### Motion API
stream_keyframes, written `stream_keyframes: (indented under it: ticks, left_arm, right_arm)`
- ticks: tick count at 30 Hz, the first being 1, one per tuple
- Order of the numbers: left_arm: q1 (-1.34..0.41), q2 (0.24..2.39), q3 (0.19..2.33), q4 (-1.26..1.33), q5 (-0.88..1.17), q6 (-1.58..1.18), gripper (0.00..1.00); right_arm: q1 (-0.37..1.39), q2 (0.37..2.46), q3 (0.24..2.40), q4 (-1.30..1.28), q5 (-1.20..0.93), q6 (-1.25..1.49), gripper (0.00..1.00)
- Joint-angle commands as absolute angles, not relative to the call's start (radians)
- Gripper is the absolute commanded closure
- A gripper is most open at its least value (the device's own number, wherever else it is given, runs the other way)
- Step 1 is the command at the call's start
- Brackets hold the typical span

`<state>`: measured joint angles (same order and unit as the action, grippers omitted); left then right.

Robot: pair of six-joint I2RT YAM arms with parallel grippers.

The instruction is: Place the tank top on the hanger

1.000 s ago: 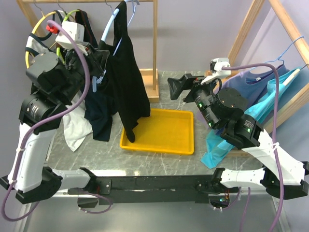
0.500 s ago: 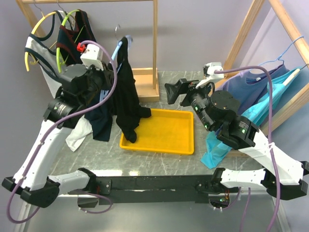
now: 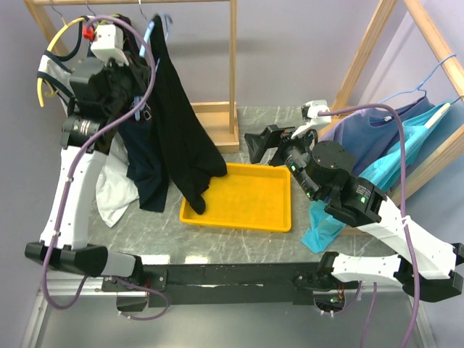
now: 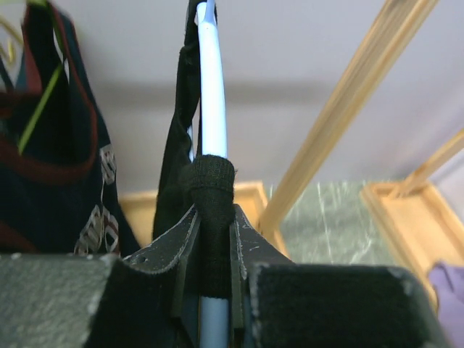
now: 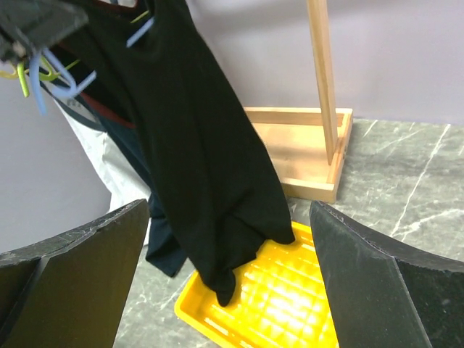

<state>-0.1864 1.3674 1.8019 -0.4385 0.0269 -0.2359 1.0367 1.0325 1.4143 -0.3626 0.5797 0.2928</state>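
The left gripper (image 4: 214, 217) was clamped narrowly on the hanger (image 4: 212, 94), its jaws pinching the light-blue bar together with a strap of the tank top (image 4: 174, 167) wrapped round it. Within the last second that arm had swung the hanger down and then up and to the left, so it now sat high under the top rail of the wooden rack (image 3: 233, 72), just beside the navy top (image 4: 43, 145) and the yellow-green hangers (image 3: 61, 32). The tank top hung from the hanger in a long black drape, its lower end resting in the yellow tray (image 3: 246, 199) as before. The right gripper (image 3: 270, 141) had stayed spread wide and held nothing, hovering near the tray's far edge and facing the garment. The top looked carried by the hanger, so the task seemed close to done; whether the hook had caught the rail could not be told, and letting go too soon could drop both.
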Motion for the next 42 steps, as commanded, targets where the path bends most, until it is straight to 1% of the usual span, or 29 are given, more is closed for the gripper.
stream_keyframes:
  ticks: [1, 6, 20, 26, 31, 38, 41, 42]
  left_arm:
    - [-0.163, 1.419, 1.922, -0.299, 0.091, -0.264, 0.99]
    - [-0.143, 1.512, 2.009, -0.324, 0.112, -0.267, 0.99]
    - [-0.069, 1.608, 2.019, -0.284, 0.212, -0.316, 0.99]
    - [-0.066, 1.634, 2.063, -0.334, 0.229, -0.321, 0.99]
    - [-0.064, 1.591, 2.022, -0.364, 0.226, -0.327, 0.93]
    - [-0.063, 1.56, 2.017, -0.408, 0.23, -0.333, 0.92]
    - [-0.063, 1.559, 2.02, -0.414, 0.229, -0.337, 0.85]
    - [-0.063, 1.554, 2.019, -0.417, 0.229, -0.337, 0.81]
  right_arm:
    - [1.042, 1.006, 1.404, -0.345, 0.56, 0.313, 0.0]
    - [1.042, 1.023, 1.402, -0.342, 0.552, 0.31, 0.0]
    - [1.043, 1.054, 1.391, -0.333, 0.537, 0.324, 0.0]
    - [1.042, 1.057, 1.391, -0.337, 0.535, 0.334, 0.0]
    - [1.042, 1.054, 1.384, -0.336, 0.535, 0.341, 0.0]
    - [1.043, 1.057, 1.387, -0.336, 0.526, 0.348, 0.0]
    - [1.043, 1.058, 1.39, -0.337, 0.525, 0.35, 0.0]
    - [1.043, 1.055, 1.39, -0.337, 0.525, 0.35, 0.0]
